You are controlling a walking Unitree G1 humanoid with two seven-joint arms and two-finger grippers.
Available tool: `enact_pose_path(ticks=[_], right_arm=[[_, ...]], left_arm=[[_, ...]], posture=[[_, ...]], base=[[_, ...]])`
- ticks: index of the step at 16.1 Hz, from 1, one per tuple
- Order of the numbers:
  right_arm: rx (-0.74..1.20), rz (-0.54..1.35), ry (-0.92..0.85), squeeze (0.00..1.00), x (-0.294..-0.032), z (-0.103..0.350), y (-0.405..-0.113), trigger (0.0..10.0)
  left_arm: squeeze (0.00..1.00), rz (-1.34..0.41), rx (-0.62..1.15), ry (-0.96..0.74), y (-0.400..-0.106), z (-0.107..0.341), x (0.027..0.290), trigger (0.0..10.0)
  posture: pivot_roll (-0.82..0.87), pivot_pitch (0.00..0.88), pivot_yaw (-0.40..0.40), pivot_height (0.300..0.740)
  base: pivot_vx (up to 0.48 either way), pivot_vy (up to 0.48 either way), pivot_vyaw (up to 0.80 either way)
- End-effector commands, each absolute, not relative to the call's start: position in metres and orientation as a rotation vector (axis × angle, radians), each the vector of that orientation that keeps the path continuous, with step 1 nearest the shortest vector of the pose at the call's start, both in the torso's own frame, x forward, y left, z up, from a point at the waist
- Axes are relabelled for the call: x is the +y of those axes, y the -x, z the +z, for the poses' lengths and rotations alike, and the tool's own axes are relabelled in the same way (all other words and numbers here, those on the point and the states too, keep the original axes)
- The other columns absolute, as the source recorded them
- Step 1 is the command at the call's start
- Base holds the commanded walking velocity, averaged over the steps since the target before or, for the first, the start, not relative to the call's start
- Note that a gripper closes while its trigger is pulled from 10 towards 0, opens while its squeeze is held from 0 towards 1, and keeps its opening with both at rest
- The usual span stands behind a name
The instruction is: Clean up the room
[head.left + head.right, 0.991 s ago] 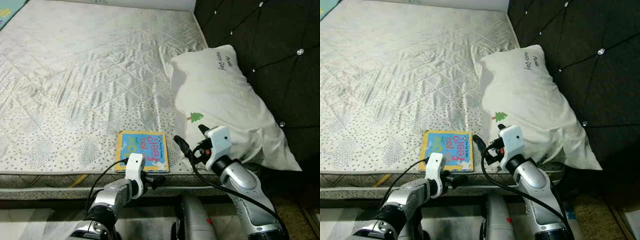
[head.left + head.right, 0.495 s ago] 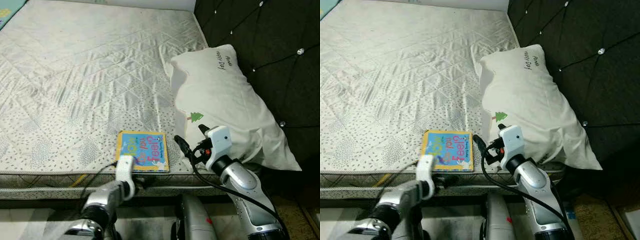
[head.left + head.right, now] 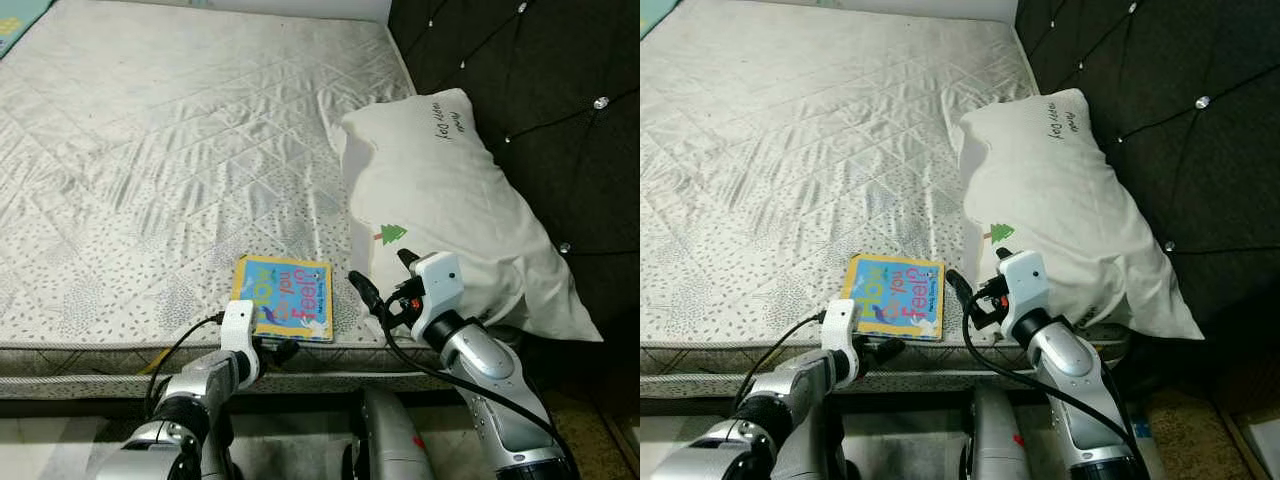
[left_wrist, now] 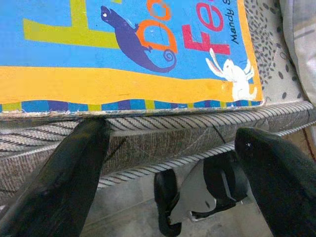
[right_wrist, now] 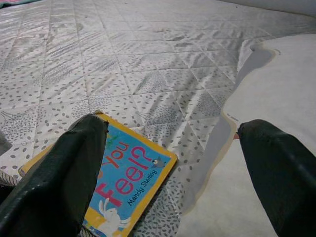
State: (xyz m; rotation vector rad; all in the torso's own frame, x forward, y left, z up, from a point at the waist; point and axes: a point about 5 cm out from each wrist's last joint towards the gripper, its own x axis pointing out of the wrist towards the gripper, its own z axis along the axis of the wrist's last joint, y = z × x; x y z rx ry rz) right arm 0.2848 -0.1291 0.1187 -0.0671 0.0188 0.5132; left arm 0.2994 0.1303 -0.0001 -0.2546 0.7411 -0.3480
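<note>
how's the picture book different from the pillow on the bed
The picture book is flat, stiff and small, brightly coloured in blue and yellow; the pillow is plump, soft, far larger and plain white with a small green tree. The book sits at the mattress edge; the pillow leans on the dark headboard. Both rest on the mattress.

Children's board book (image 3: 283, 311), blue cover, yellow border, colourful lettering, small white rabbit in one corner. Closed, lying flat, slightly skewed, at the near edge of the bed (image 3: 150, 170), just beside white pillow (image 3: 450, 210).
</note>
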Motion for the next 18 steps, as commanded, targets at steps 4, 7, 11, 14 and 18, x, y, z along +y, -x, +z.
enact_pose_path(ticks=[4, 7, 11, 14, 18], right_arm=[[0.017, 0.496, 0.080, 0.00, -0.135, 0.120, -0.285, 10.0], [0.015, 0.497, 0.077, 0.00, -0.134, 0.119, -0.286, 10.0], [0.006, 0.501, 0.067, 0.00, -0.130, 0.119, -0.290, 10.0], [0.000, 0.518, 0.061, 0.00, -0.125, 0.118, -0.294, 10.0], [-0.013, 0.519, 0.058, 0.00, -0.123, 0.119, -0.299, 10.0]], left_arm=[[0.86, -0.341, 0.714, 0.240, -0.304, 0.004, 0.129, 10.0], [0.22, -0.379, 0.656, 0.263, -0.309, 0.011, 0.118, 10.0], [0.00, -0.517, 0.562, 0.270, -0.308, 0.030, 0.096, 10.0], [0.00, -0.546, 0.495, 0.240, -0.304, 0.044, 0.093, 10.0], [0.00, -0.469, 0.281, 0.234, -0.277, 0.081, 0.103, 10.0]], posture=[[-0.20, 0.124, -0.061, 0.603], [-0.19, 0.116, -0.060, 0.603], [-0.16, 0.087, -0.063, 0.603], [-0.14, 0.070, -0.073, 0.603], [-0.11, 0.049, -0.066, 0.603]], base=[[0.000, 0.000, 0.00], [0.000, 0.000, 0.00], [0.000, 0.000, 0.00], [0.000, 0.000, 0.00], [0.000, 0.000, 0.00]])
